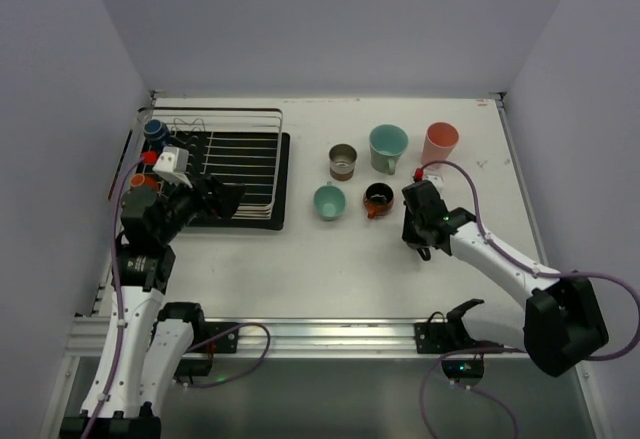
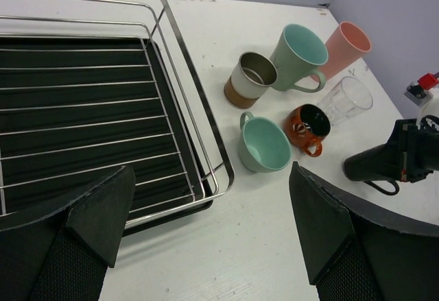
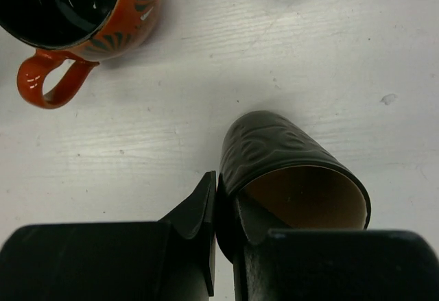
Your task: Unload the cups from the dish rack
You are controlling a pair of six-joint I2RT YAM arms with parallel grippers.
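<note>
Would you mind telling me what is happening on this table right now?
The right end effector pinches the wall of a dark brown cup beside the orange mug, near a pink tumbler and clear glass on the table. The left end effector hangs open over the dish rack, where a blue cup sits at the far left corner.

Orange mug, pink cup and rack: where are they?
orange mug [image 2: 310, 123], left wrist view, on its dark inside
pink cup [image 2: 337, 57], left wrist view, on its side wall
rack [image 2: 82, 112], left wrist view, on its bare middle
</note>
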